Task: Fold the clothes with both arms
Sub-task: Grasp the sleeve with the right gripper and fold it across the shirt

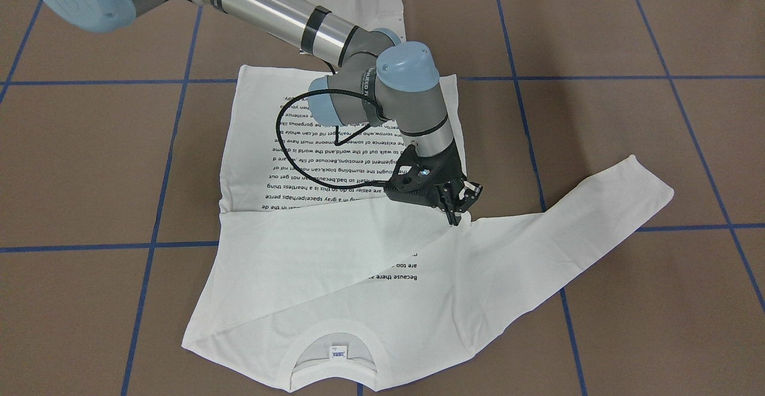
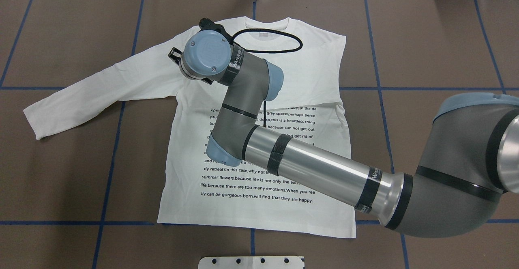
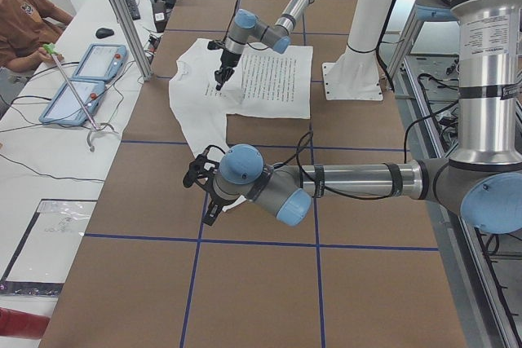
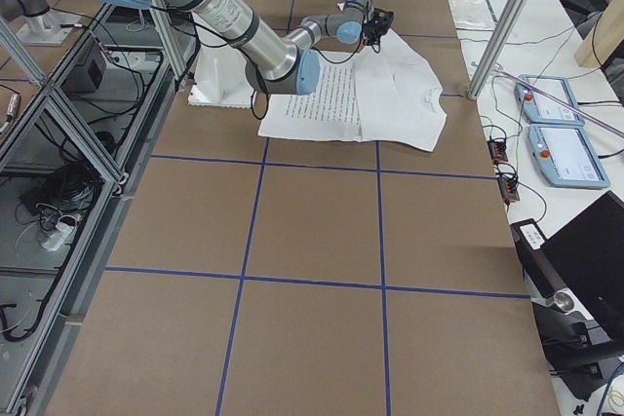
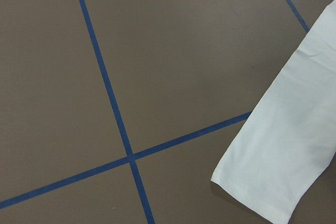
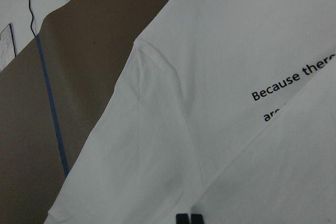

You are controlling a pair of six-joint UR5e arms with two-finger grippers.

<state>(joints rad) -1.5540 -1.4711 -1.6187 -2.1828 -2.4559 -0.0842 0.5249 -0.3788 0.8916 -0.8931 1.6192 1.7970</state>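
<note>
Exterior front-facing view: where's the T-shirt (image 1: 311, 252)?

Flat on the brown table (image 1: 89, 163), print up, one sleeve folded across the chest. The right gripper (image 1: 455, 215) is pinched narrow, tips at the other armpit. The left gripper (image 3: 209, 211) hangs near the outstretched sleeve's cuff; I can't tell how its jaws stand.

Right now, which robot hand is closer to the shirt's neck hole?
The right gripper. It is down at the shoulder of the shirt, a little way from the collar. The left gripper is far off by the outstretched sleeve cuff, above the table.
</note>
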